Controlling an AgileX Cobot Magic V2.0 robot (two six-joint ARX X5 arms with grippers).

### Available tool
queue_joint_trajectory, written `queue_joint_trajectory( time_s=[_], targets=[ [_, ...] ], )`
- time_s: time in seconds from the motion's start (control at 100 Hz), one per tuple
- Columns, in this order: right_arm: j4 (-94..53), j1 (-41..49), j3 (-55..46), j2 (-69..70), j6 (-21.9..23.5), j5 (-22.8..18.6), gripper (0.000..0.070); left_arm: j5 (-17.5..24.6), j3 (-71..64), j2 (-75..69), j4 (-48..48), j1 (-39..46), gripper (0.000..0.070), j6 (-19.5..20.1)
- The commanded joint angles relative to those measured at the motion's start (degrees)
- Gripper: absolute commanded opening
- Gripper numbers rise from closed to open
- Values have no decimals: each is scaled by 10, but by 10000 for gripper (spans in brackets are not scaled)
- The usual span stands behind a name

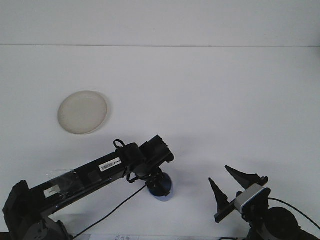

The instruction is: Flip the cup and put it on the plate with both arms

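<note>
Cup (165,192), blue, sits near the worktop's (210,100) front edge, mostly hidden under the left gripper (159,184), jaws' state unclear; right gripper (231,184) stands apart, jaws spread; plate (82,112) lies well away.

I work in what looks like a lab test bench: a bare white desk (200,100) against a plain white wall (160,20), with only my two black jointed arms over it.
</note>
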Motion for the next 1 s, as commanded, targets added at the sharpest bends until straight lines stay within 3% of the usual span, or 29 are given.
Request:
queue_joint_trajectory(
  time_s=[0.0,0.14,0.35,0.66,0.99],
  targets=[
    [5,6,5,2,4,0,425,-10,33,2,-17,5,7,17],
    [5,6,5,2,4,0,425,-16,80,-30,-55,51,7,39],
    [5,6,5,2,4,0,425,-95,154,-66,-99,202,6,70],
    [4,6,5,2,4,0,425,-97,173,-31,-13,459,7,56],
    [4,6,5,2,4,0,425,-97,173,66,28,537,7,59]
  ],
)
